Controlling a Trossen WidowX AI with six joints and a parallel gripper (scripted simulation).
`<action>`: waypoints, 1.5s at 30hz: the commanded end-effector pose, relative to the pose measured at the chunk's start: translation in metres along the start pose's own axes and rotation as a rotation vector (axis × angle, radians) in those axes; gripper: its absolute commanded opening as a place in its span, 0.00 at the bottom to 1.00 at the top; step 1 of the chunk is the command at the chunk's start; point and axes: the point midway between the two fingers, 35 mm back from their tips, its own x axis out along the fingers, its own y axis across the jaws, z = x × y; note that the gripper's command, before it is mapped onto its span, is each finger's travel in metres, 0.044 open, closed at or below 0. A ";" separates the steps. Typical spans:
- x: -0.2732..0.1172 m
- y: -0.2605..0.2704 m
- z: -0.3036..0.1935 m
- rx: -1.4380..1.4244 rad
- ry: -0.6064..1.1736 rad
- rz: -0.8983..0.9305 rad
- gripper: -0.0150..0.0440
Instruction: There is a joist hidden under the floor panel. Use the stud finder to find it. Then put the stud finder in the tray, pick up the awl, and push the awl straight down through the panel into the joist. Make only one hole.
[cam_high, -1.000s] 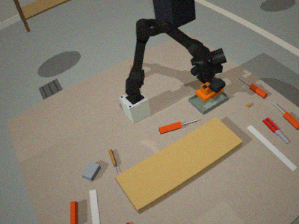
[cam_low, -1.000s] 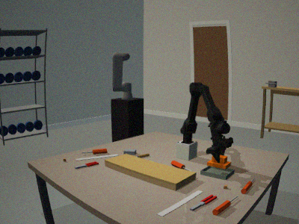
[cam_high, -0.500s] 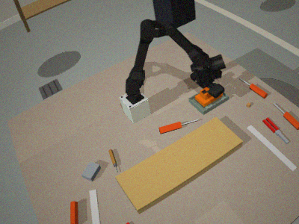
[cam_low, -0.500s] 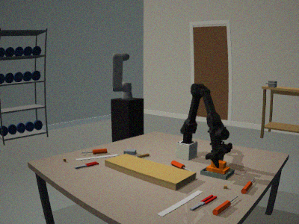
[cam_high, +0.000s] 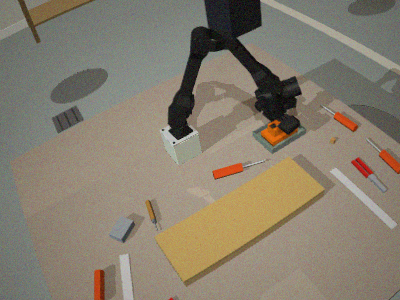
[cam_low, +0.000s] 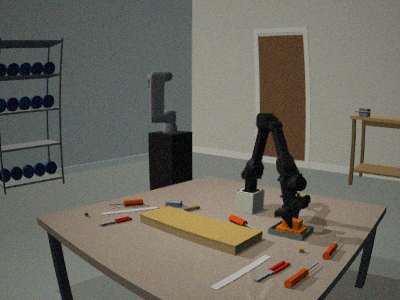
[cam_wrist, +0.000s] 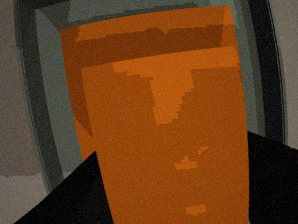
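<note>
The orange stud finder (cam_high: 270, 135) (cam_low: 298, 229) (cam_wrist: 210, 110) sits within the walls of the grey-green tray (cam_high: 273, 148) (cam_low: 309, 233) (cam_wrist: 47, 100). My gripper (cam_high: 278, 124) (cam_low: 291, 224) (cam_wrist: 166, 144) is shut on the stud finder, with a black finger on each side of it. The yellow floor panel (cam_high: 240, 215) (cam_low: 200, 227) lies flat, and no joist shows. An orange-handled tool with a thin metal shaft (cam_high: 228, 171) (cam_low: 238, 220) lies between the arm's base and the panel. A small tan-handled tool (cam_high: 150, 210) (cam_low: 192, 208) lies near the panel's far end. That tool is the awl.
A grey block (cam_high: 122, 229) (cam_low: 174, 204) lies near the tan-handled tool. More orange-handled tools (cam_high: 345, 121) (cam_low: 297, 277), red-handled pliers or cutters (cam_high: 365, 170) (cam_low: 277, 269) and a white strip (cam_high: 364, 198) (cam_low: 241, 272) lie beyond the tray and the panel's end.
</note>
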 end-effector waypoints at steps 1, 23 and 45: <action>0.000 0.000 0.000 0.000 0.000 0.000 0.43; -0.077 -0.012 0.018 0.029 -0.002 -0.015 1.00; -0.138 -0.154 -0.299 0.931 0.191 -0.229 1.00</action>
